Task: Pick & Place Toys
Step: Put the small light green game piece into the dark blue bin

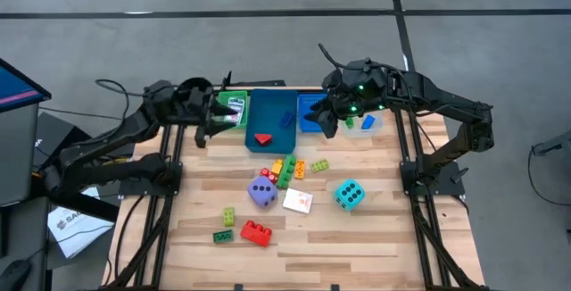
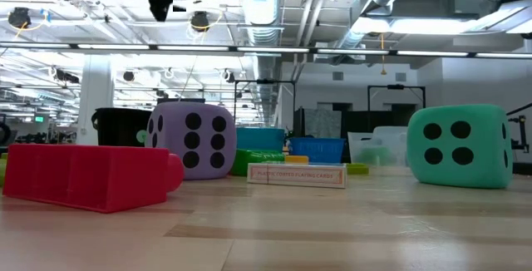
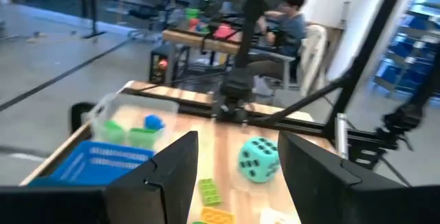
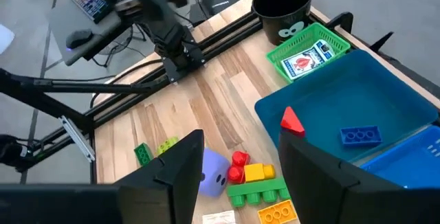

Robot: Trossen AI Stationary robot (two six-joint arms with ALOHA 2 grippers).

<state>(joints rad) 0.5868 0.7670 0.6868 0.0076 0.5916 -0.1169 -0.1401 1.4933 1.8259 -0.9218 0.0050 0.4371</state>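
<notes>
High view: I am seeing both arms hovering at the far edge of the surface (image 1: 357,237). Left tool (image 1: 211,123) is sitting at about 11 o'clock over the green tray (image 1: 234,110), fingers spread with nothing between them. Right tool (image 1: 326,117) is hanging at about 1 o'clock above the small blue basket (image 1: 308,112), fingers also spread and gripping nothing.

Toys are lying mid-surface: purple dice (image 1: 261,193) at centre, teal dice (image 1: 349,194) at 3 o'clock from it, white card (image 1: 297,202) between them. A red brick (image 1: 256,232) and a green brick (image 1: 223,236) are lying at 6 o'clock. In the large blue tray (image 1: 278,134), a red piece (image 1: 262,138) and a blue brick (image 1: 287,119) are resting.
</notes>
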